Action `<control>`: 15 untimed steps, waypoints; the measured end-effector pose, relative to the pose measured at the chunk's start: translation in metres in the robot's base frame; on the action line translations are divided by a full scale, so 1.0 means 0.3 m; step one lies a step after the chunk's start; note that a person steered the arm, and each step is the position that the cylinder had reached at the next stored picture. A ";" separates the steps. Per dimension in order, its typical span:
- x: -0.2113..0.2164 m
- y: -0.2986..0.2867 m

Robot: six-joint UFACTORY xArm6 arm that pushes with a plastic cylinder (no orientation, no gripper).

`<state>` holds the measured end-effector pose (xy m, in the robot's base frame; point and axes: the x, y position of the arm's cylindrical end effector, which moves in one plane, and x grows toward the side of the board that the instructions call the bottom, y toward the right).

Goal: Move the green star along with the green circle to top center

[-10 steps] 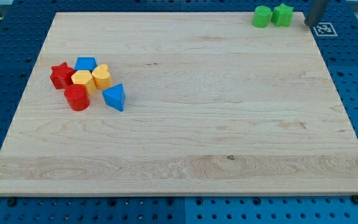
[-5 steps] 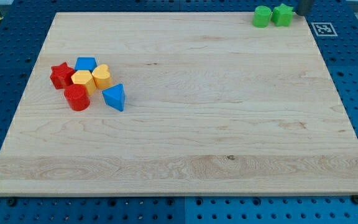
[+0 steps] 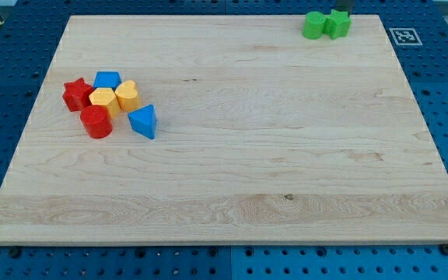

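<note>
Poking in at the view's top edge, my tip (image 3: 341, 11) sits right by the green star (image 3: 337, 23), touching it or nearly. It is a bare rod with no jaws. The green circle (image 3: 313, 25) touches the star's left side, at the board's (image 3: 247, 194) top right. Far left, red, blue and yellow blocks (image 3: 109, 103) huddle together.
</note>
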<state>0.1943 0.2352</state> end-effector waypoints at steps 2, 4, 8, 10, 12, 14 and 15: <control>0.088 0.037; 0.088 -0.074; 0.087 -0.243; 0.042 -0.339; 0.120 -0.345; 0.160 -0.345; 0.140 -0.345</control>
<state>0.2363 0.1318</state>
